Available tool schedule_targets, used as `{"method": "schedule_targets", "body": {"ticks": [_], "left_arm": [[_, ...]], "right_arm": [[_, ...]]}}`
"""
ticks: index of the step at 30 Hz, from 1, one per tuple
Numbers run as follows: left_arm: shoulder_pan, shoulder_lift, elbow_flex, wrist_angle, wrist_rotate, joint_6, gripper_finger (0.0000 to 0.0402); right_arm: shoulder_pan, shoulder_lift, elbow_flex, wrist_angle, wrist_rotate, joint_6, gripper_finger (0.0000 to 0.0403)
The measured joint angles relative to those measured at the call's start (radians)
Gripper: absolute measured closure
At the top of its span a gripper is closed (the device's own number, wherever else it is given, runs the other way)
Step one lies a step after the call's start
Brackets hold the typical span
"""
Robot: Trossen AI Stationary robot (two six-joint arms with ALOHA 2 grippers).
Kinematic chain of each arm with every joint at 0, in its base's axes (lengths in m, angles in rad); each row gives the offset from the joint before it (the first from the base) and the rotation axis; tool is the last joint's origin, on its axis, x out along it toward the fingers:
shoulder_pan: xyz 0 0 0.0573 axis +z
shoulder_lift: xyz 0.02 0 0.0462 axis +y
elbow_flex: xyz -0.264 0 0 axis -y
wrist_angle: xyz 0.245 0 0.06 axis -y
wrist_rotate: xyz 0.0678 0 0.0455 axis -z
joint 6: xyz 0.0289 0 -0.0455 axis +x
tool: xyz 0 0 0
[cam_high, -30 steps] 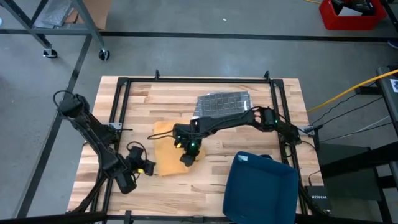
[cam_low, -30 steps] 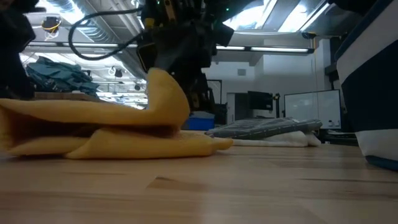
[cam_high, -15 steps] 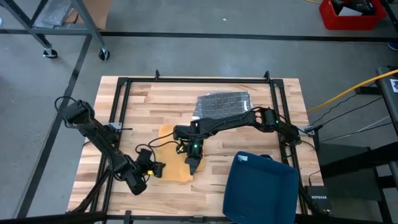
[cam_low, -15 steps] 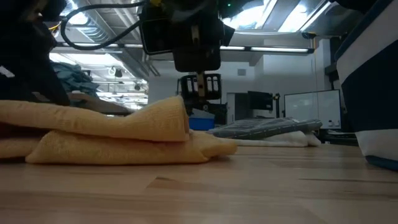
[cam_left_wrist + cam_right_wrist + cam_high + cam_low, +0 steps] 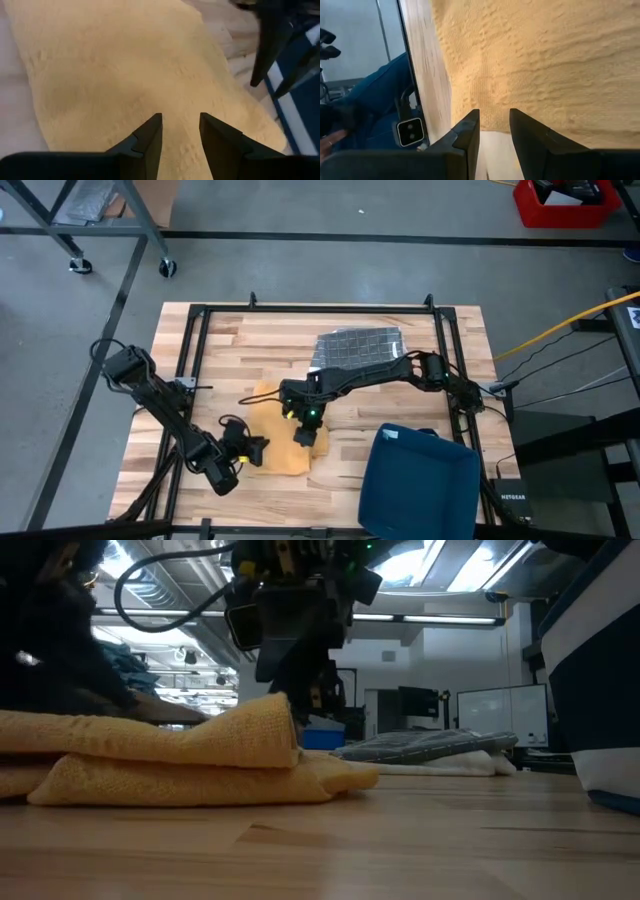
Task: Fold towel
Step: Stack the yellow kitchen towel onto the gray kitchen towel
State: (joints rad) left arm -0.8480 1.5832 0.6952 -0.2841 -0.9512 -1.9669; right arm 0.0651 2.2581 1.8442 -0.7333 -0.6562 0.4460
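Yellow towel (image 5: 280, 442) folded double on the tabletop (image 5: 400, 405). Left claw (image 5: 180, 131) and right claw (image 5: 492, 126) both narrowly parted, empty. Best to press flat, align edges before letting be.

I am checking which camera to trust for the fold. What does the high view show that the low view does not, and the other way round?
Only the high view shows the whole wooden table, the left gripper at the yellow towel's left edge, the right gripper over the towel's right part, and the full outline of the blue bin.

Only the low view shows the towel lying in stacked layers, and the room behind the table.

Both show the yellow towel, the grey folded cloth and the blue bin.
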Motion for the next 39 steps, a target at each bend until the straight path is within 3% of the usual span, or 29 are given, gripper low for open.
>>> {"method": "schedule_targets", "body": {"ticks": [3, 7, 12, 19, 21, 31, 35, 39], "left_arm": [[0.006, -0.006, 0.000, -0.004, -0.009, 0.093, 0.0279], [0.010, -0.010, 0.000, -0.005, -0.003, 0.048, 0.0279], [-0.004, -0.087, 0.000, -0.132, -0.007, -0.045, 0.0279], [-0.053, -0.296, 0.000, -0.531, 0.004, -0.150, 0.0279], [-0.063, -0.348, 0.000, -0.614, 0.029, -0.173, 0.0279], [-0.069, -0.431, 0.000, -0.696, 0.149, -0.024, 0.0279], [-0.068, -0.431, 0.000, -0.696, 0.186, 0.018, 0.0279], [-0.068, -0.431, -0.004, -0.703, 0.216, -0.045, 0.0279]], "right_arm": [[0.000, 0.000, 0.000, 0.003, -0.021, 0.024, 0.0292], [-0.014, -0.010, -0.001, -0.006, -0.047, 0.052, 0.0292], [-0.015, -0.095, 0.000, -0.042, 0.085, 0.007, 0.0292], [0.002, -0.236, -0.013, -0.157, 0.366, -0.059, 0.0292], [0.012, -0.262, -0.058, -0.160, 0.404, -0.051, 0.0292], [0.115, -0.318, -0.417, 0.118, 0.403, 0.330, 0.0292], [0.141, -0.318, -0.453, 0.223, 0.461, 0.432, 0.0292], [0.146, -0.318, -0.453, 0.252, 0.569, 0.473, 0.0292]]}}
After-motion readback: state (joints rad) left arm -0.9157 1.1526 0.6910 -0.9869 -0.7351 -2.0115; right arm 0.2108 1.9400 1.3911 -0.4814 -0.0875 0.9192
